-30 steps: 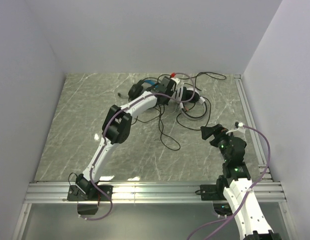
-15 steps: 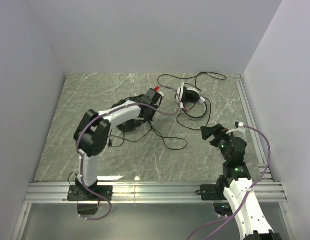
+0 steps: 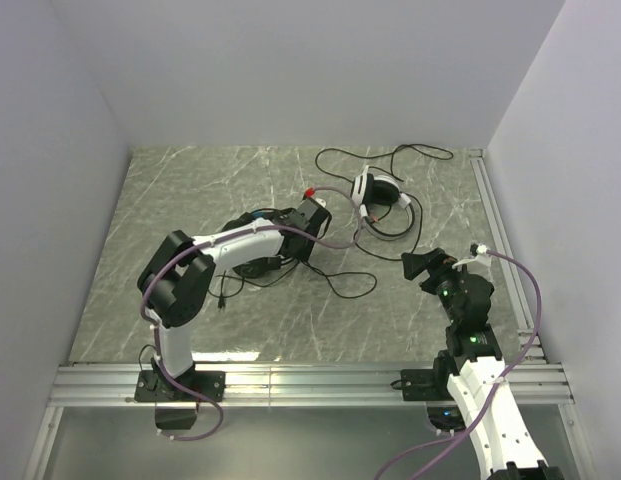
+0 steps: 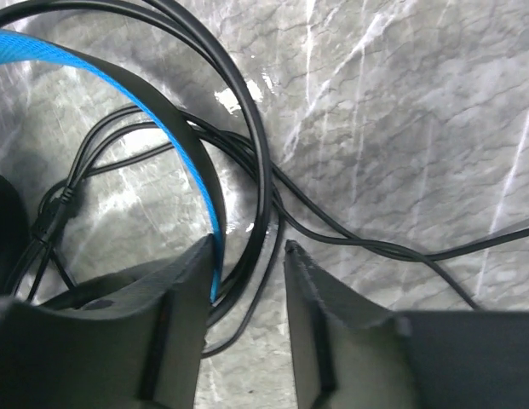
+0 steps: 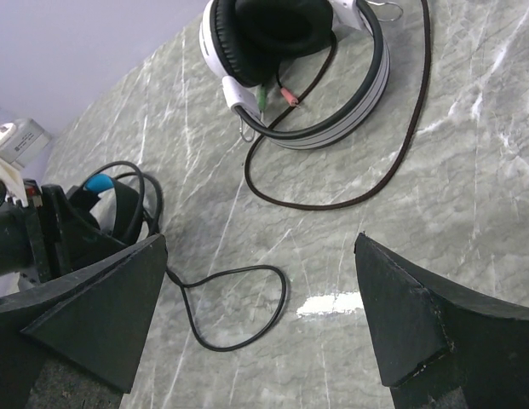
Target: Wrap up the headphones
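Black headset, blue headband (image 4: 183,149): lying on the marble table (image 3: 170,200), left of centre, mostly covered by the left arm in the top view.
Its cable (image 4: 264,153): thin, black, in loose loops beside the headband; one strand trails off toward the right across the table.
Left gripper (image 4: 249,247): low over that headset, jaws partly apart. The headband runs in behind the left finger (image 4: 175,332). Cable strands lie on the table in the gap, not pinched. Nothing gripped.
White headset (image 5: 349,111): near the far edge, right of centre, flat on the table, black ear pad up. Well apart from the black one.
White headset's cable (image 5: 400,153): dark, curving loosely around it; green and pink plugs rest on the table inside the band.
Right gripper (image 5: 260,247): near right side, above the table, jaws spread wide, empty, pointing toward the white headset.
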Controlling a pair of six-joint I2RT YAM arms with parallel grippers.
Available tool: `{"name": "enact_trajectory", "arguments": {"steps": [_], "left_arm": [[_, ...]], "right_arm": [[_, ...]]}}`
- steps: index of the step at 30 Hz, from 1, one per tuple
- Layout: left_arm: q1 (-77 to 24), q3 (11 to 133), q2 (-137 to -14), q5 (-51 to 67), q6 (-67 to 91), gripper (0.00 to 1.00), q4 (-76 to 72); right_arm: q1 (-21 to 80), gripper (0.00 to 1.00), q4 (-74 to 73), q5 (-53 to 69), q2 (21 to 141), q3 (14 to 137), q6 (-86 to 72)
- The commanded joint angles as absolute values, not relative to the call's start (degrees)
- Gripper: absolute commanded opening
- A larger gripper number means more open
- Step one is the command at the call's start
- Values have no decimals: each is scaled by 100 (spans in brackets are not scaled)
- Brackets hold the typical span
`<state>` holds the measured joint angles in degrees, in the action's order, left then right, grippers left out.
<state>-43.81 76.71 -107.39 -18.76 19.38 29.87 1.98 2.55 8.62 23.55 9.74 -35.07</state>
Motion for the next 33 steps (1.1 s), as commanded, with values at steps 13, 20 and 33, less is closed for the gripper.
{"name": "enact_trajectory", "arguments": {"steps": [13, 20, 33], "left_arm": [[-4798, 9297, -10985, -3006, 2584, 53, 3629], [-4790, 10545, -12232, -3392, 2803, 52, 4261], [-4535, 10239, -12261, -3524, 3261, 49, 4008]], "right_arm": [[184, 97, 422, 879, 2382, 1037, -3472], [184, 97, 404, 861, 2364, 1037, -3463], [184, 96, 413, 879, 2382, 1028, -3463]]}}
